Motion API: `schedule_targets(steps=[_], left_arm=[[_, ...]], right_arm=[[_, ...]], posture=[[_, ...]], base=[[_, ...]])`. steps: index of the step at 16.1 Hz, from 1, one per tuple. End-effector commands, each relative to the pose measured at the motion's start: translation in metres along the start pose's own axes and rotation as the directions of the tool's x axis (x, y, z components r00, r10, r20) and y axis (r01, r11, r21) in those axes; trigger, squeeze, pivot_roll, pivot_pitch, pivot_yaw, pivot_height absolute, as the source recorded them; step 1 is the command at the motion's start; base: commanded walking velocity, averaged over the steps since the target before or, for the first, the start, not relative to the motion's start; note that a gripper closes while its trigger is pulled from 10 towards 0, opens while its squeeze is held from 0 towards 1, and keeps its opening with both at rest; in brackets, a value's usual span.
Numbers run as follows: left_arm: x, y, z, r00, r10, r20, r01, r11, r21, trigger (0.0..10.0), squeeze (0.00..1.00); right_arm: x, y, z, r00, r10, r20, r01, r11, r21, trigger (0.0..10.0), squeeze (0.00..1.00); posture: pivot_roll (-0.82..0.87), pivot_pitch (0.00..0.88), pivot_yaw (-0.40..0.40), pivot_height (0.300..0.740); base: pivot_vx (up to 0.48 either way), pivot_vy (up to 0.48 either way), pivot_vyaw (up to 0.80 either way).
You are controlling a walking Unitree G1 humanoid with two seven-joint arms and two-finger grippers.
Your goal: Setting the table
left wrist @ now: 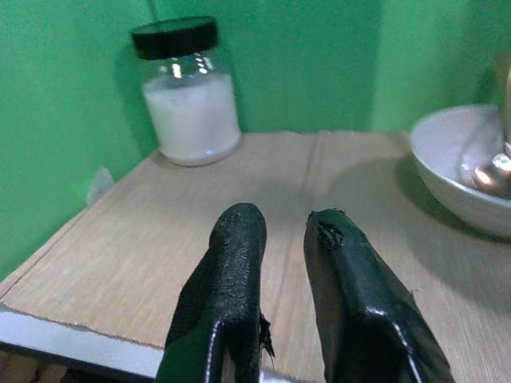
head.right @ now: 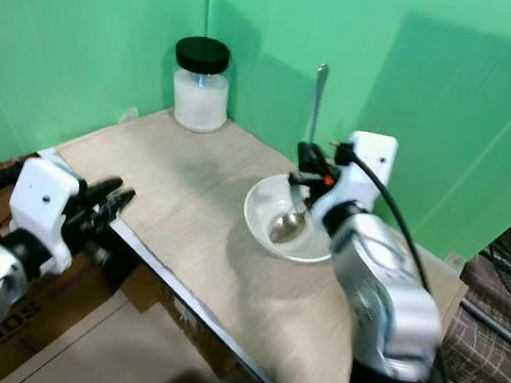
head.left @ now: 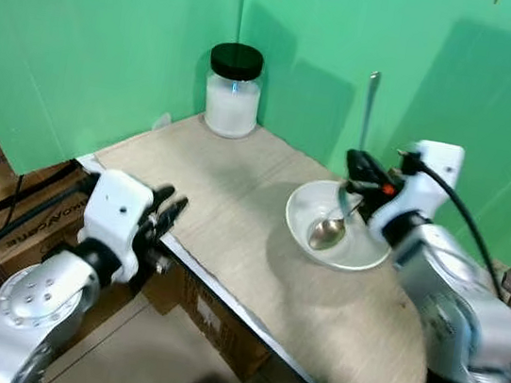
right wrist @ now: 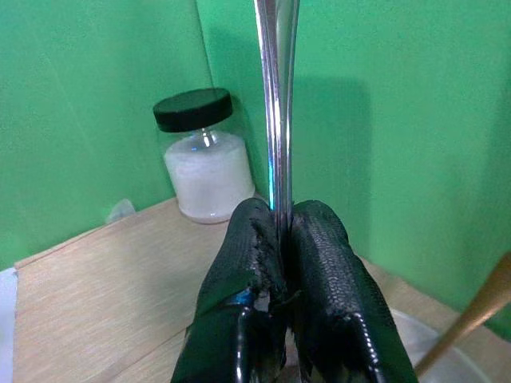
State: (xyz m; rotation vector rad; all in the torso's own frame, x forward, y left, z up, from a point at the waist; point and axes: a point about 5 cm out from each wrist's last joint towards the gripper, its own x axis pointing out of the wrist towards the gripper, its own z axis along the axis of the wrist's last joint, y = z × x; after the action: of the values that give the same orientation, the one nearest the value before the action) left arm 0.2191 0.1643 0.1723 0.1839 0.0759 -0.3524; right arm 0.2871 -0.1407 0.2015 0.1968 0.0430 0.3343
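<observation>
Spoon (head.left: 366, 121) stands upright, pinched in the right tool (right wrist: 281, 239), lower end above the white bowl (head.left: 305, 208). Left tool (left wrist: 275, 231), fingers slightly apart and empty, hovers at the tabletop (head.left: 233, 217) edge; open wood lies between it and the jar (head.left: 232, 91).

Bright, even lighting. Soft shadows fall on the green backdrop (head.left: 115, 38) behind the jar (head.left: 233, 90) and across the table (head.left: 233, 217). Glints mark the spoon (right wrist: 275, 104). The right arm (head.left: 466, 316) appears slightly blurred, perhaps by motion.
</observation>
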Motion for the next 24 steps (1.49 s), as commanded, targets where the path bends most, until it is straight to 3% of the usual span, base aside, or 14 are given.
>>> schedule_targets(steps=[1, 4, 9, 12, 16, 24], left_arm=[[0.006, -0.009, 0.004, 1.0, 0.023, 0.017, -0.023, 1.0, -0.003, 10.0, 0.0], [0.01, -0.018, 0.005, 0.997, 0.071, 0.029, -0.069, 0.997, -0.045, 10.0, 0.0], [0.013, -0.013, 0.01, 0.986, 0.154, 0.067, -0.15, 0.987, -0.056, 10.0, 0.0], [0.014, -0.004, 0.012, 0.979, 0.19, 0.08, -0.187, 0.982, -0.034, 10.0, 0.0], [0.003, 0.01, 0.008, 0.972, 0.23, 0.056, -0.23, 0.973, -0.002, 10.0, 0.0], [0.012, 0.012, 0.006, 0.972, 0.227, 0.057, -0.226, 0.974, -0.014, 10.0, 0.0]], right_arm=[[-0.017, 0.002, 0.008, 1.0, 0.011, 0.025, -0.011, 1.0, -0.002, 10.0, 0.0], [-0.03, 0.002, 0.003, 1.0, -0.011, 0.022, 0.011, 1.0, 0.01, 10.0, 0.0], [-0.033, 0.0, -0.003, 0.997, -0.082, 0.005, 0.082, 0.997, -0.016, 10.0, 0.0], [-0.03, -0.003, -0.004, 0.995, -0.1, -0.006, 0.1, 0.994, -0.04, 10.0, 0.0], [-0.024, -0.001, -0.009, 0.997, -0.075, -0.026, 0.073, 0.995, -0.07, 10.0, 0.0], [-0.018, -0.005, -0.008, 0.997, -0.082, -0.01, 0.081, 0.993, -0.08, 10.0, 0.0]], posture=[[-0.03, 0.0, -0.035, 0.74], [-0.04, 0.0, -0.056, 0.74], [-0.06, 0.0, -0.027, 0.74], [-0.06, 0.0, -0.033, 0.74], [-0.04, 0.0, -0.047, 0.74], [-0.05, 0.0, -0.04, 0.74]], base=[[0.0, 0.0, -0.76], [0.0, 0.0, -0.77], [0.0, 0.0, -0.78], [0.0, 0.0, -0.78], [0.0, 0.0, -0.78], [0.0, 0.0, -0.78]])
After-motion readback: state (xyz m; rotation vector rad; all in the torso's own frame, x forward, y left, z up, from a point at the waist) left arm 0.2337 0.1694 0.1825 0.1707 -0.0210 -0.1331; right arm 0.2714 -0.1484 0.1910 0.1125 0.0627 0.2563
